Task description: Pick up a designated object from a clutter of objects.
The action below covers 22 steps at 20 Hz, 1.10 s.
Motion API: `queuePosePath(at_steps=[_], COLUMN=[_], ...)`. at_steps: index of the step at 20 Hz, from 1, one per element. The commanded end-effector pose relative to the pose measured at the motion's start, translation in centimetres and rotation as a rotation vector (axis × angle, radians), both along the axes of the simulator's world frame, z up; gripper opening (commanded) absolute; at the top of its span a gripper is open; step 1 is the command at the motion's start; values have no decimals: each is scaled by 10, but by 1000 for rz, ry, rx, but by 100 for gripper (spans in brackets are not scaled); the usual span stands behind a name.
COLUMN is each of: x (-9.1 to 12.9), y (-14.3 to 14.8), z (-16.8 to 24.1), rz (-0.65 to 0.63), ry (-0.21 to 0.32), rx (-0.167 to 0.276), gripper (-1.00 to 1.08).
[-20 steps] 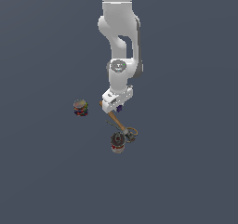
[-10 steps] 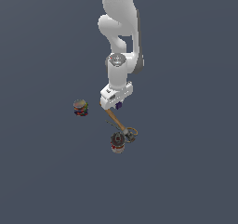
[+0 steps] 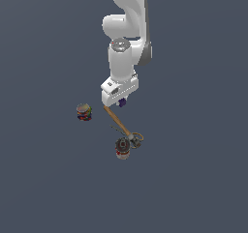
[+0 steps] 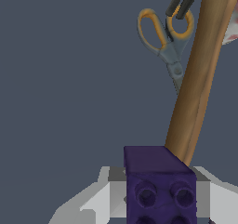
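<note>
The designated object, a tiny dark purple cube [image 4: 158,183] with round studs, sits between my gripper's [image 4: 160,202] grey fingers [image 4: 114,197], which press on both its sides. In the exterior view the cube [image 3: 122,102] shows just under the white hand, with the gripper [image 3: 120,100] shut on it above the near end of the hammer's wooden handle [image 3: 116,122]. The rest of the clutter lies below: a multicoloured striped round thing [image 3: 84,112] towards the exterior view's left, and a dark-topped can [image 3: 123,152] by the hammer's head.
Orange-handled scissors [image 4: 165,35] lie beside the hammer handle [image 4: 200,79]; in the exterior view they appear as a thin orange ring [image 3: 137,138] by the can. The floor is plain dark grey all round.
The arm's wrist has risen and stood more upright over the hand. The hand has shifted slightly up with the purple cube in it. The other objects have not moved.
</note>
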<state>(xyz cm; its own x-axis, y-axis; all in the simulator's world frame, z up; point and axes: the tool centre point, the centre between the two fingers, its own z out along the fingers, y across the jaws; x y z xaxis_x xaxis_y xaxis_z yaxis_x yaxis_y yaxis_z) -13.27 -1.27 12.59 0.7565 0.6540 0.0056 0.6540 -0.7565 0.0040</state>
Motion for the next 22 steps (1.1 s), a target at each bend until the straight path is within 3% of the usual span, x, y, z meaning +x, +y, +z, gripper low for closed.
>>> queuePosePath(at_steps=[1, 22], x=[1, 18], y=[-2, -20], z=[20, 189], rz=[1, 1], ry=[0, 5], rx=[2, 1], gripper=[-100, -100])
